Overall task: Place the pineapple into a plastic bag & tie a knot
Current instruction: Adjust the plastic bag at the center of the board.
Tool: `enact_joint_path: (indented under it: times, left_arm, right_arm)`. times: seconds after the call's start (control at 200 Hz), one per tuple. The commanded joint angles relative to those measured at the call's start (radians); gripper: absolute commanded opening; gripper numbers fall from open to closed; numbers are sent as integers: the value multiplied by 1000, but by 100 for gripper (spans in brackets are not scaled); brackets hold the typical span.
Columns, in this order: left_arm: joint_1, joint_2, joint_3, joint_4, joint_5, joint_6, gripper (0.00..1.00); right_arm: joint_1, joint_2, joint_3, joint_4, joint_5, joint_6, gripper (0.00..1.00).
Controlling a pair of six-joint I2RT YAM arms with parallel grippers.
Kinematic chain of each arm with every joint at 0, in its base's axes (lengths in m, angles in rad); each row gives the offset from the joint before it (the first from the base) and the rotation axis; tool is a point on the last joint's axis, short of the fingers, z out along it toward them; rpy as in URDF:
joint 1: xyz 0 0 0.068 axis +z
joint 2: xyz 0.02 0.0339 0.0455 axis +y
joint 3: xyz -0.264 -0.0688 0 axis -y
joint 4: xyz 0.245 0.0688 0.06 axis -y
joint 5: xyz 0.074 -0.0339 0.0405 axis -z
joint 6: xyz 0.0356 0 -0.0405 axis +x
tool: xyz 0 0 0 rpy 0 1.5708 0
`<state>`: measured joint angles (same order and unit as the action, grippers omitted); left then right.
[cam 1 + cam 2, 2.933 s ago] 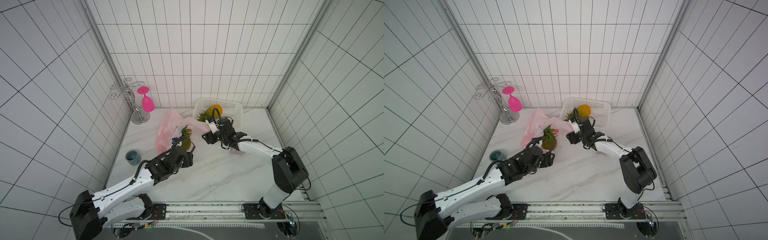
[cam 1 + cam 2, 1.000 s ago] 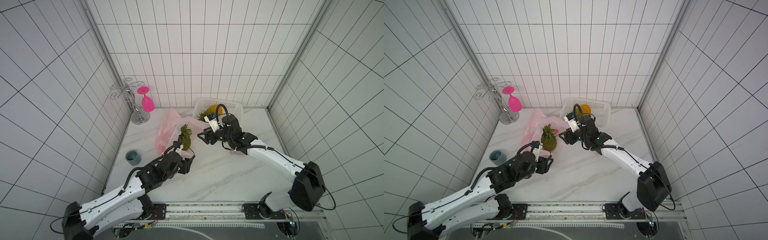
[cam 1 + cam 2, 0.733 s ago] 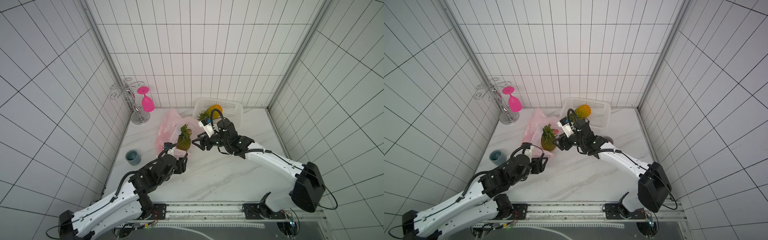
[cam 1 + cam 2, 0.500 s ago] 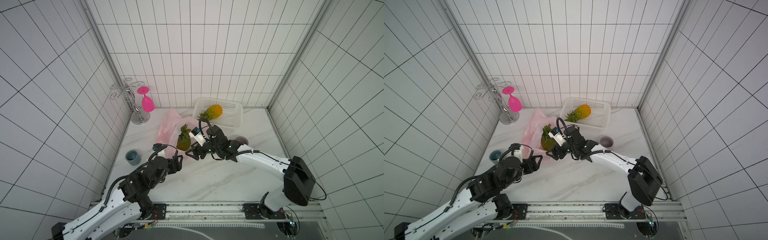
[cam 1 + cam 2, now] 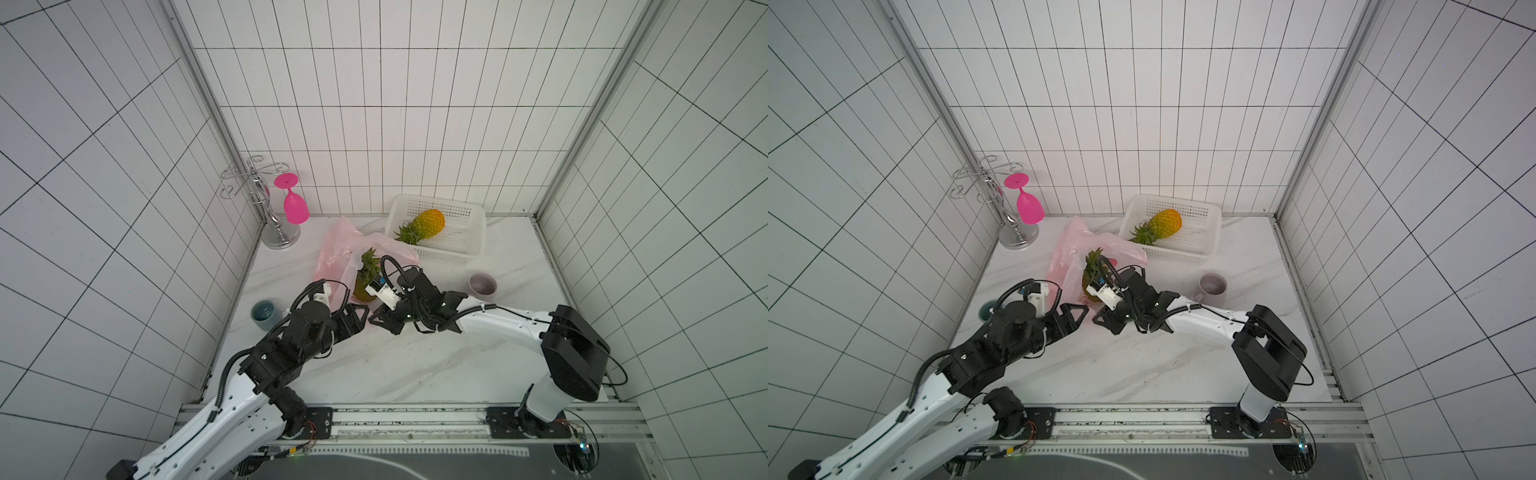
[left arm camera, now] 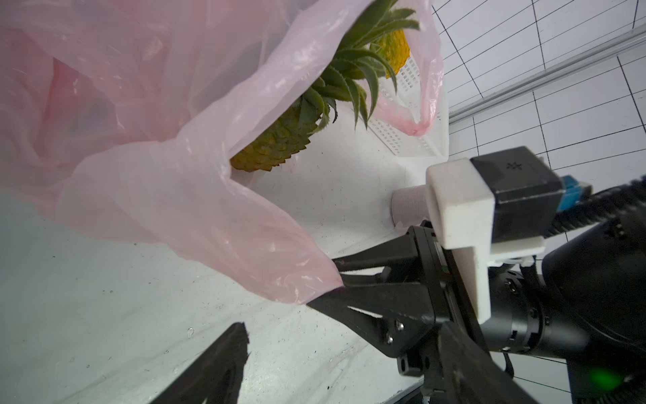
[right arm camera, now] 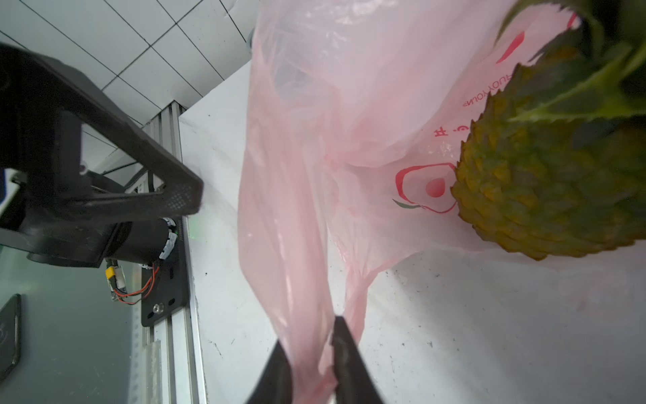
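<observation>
Inside right claw [image 7: 309, 353], plastic bag [image 7: 307, 157]

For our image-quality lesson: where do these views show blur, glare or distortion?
Right wrist view: pineapple leaves nearest the lens are blurred. Left wrist view: glare spots on the plastic bag, whose near folds are soft. Both top views: tile lines fan outward.

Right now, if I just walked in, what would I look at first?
Probably the pink plastic bag in the middle of the table, with a pineapple standing partly wrapped in it and the right claw pinching one edge. Next, the bright pink glass hanging upside down on the silver rack in the back left corner, and a second pineapple lying in the white basket at the back.
</observation>
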<state>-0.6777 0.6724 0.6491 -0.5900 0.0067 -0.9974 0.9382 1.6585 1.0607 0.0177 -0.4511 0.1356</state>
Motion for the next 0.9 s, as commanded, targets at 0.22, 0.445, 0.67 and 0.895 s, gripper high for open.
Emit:
enact_joint_path:
  times: [0.22,0.445,0.67,0.895]
  left_arm:
    - [78,11,-116,116,40,-64,87]
    - [159,-10,-168,225,80,-119,86]
    - [163,60,-144,285,122,-105,83]
    - [168,130,-169,346,189,-94,14]
  right_arm:
    - [46,-74,-110,119,20,35,0]
    - [58,-67,-104,119,12,23,0]
    - [72,-30,-69,74,12,-7,0]
    - [69,-68,-64,56,75,-22,14]
